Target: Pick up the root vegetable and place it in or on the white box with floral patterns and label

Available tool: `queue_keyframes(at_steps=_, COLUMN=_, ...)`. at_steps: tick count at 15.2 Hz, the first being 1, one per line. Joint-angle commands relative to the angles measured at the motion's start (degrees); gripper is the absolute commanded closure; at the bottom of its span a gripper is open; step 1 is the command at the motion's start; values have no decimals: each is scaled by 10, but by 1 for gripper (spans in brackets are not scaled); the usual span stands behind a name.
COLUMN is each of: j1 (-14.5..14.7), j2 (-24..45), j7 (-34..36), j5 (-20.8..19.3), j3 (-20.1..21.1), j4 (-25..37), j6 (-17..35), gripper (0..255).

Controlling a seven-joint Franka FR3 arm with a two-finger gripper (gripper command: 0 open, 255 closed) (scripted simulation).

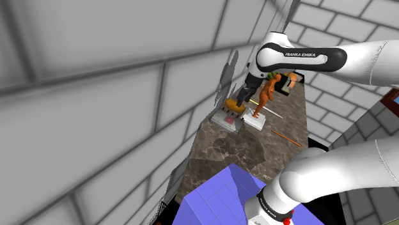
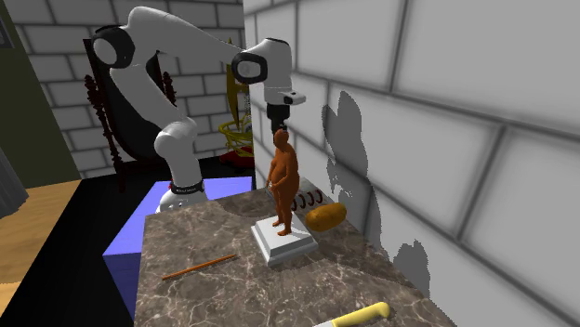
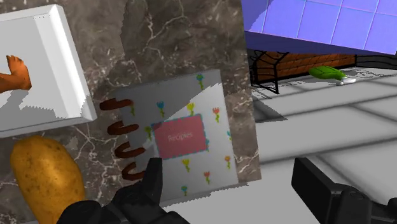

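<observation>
Wrist view has the gripper spread wide and empty, its two black fingers standing well apart with nothing between them but the marbled table and part of the white box. The box lies flat, its flowers and pink label facing up. That makes it a broad, level surface to set something on, and dark spiral rings run along one edge. The potato is the root vegetable in question. It rests on its long side on the table, as such a shape would naturally settle, just beside those rings. It sits outside the gripper's span, beyond the finger nearer the white plinth that carries the orange figurine. From the shoulder view, the gripper hangs close above the potato and the box. I judge the pick not yet made: the gripper looks centred on the box, so it likely needs to shift sideways toward the potato before it descends.
</observation>
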Motion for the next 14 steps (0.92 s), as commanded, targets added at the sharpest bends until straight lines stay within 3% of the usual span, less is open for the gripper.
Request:
queue_keyframes(at_steps=1, j1=-2, j2=35, j7=-32, j5=-4, j3=-22, j4=10, j6=31, gripper=0)
queue_keyframes(at_steps=7, j1=2, j2=156, j7=-128, j5=15, j3=-78, j4=69, j6=105, gripper=0)
queue_keyframes(at_steps=14, j1=-6, j2=315, j7=-258, j5=92, j3=-118, j4=175, j6=162, gripper=0)
